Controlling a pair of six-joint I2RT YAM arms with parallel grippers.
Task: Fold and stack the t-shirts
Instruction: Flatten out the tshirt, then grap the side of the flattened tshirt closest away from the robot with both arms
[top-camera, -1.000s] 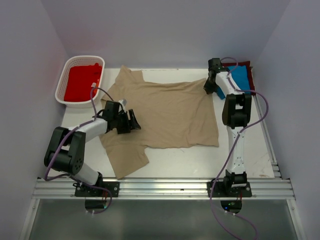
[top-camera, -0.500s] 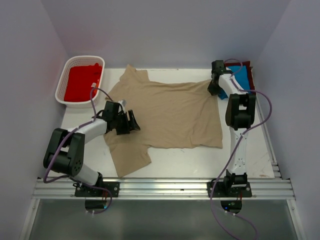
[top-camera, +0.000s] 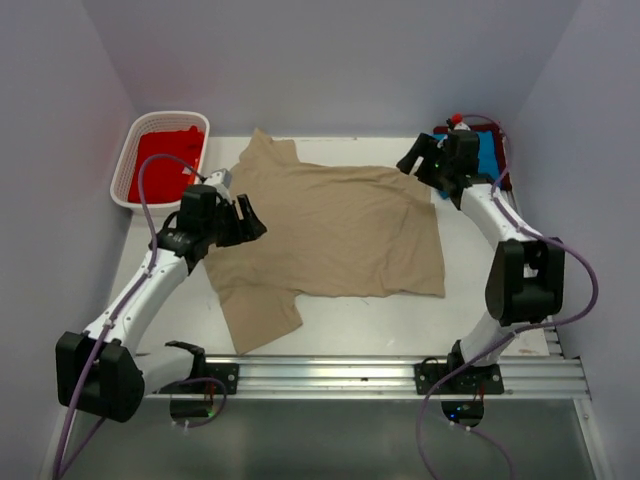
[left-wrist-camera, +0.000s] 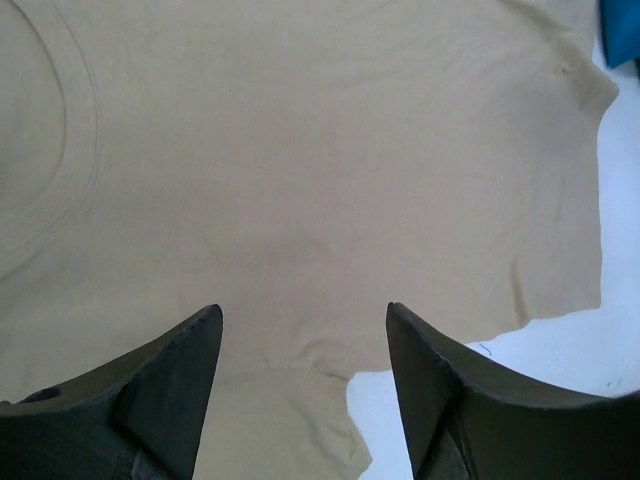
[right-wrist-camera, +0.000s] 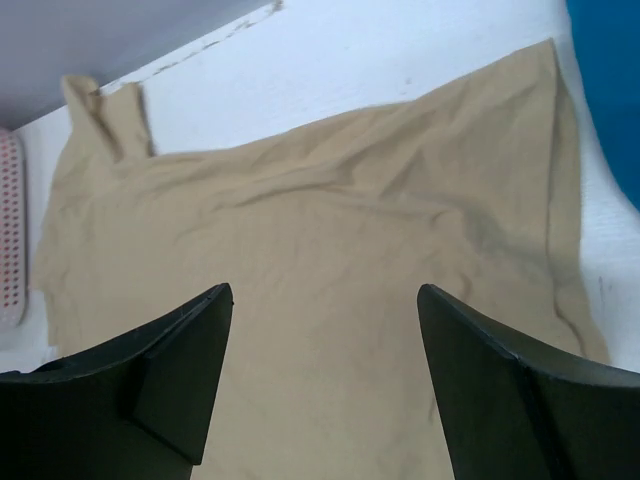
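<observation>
A tan t-shirt (top-camera: 330, 235) lies spread flat on the white table, collar to the left and hem to the right. My left gripper (top-camera: 250, 217) hovers open above its collar end, and the left wrist view shows mostly tan cloth (left-wrist-camera: 300, 150) beneath the empty jaws (left-wrist-camera: 300, 310). My right gripper (top-camera: 409, 160) is open and raised over the shirt's far right corner, with nothing between its fingers (right-wrist-camera: 325, 290). A blue t-shirt (top-camera: 485, 155) lies on a dark maroon one (top-camera: 503, 181) at the far right. A red t-shirt (top-camera: 160, 165) fills the basket.
The white lattice basket (top-camera: 122, 178) stands at the far left corner. Grey walls close in on the left, back and right. A metal rail (top-camera: 330, 375) runs along the near edge. Bare table shows in front of the shirt's hem.
My right gripper has opened, let go of the shirt's far right corner and lifted away. My left arm has risen and drawn back toward the left. The shirt slid slightly rightward before release.
</observation>
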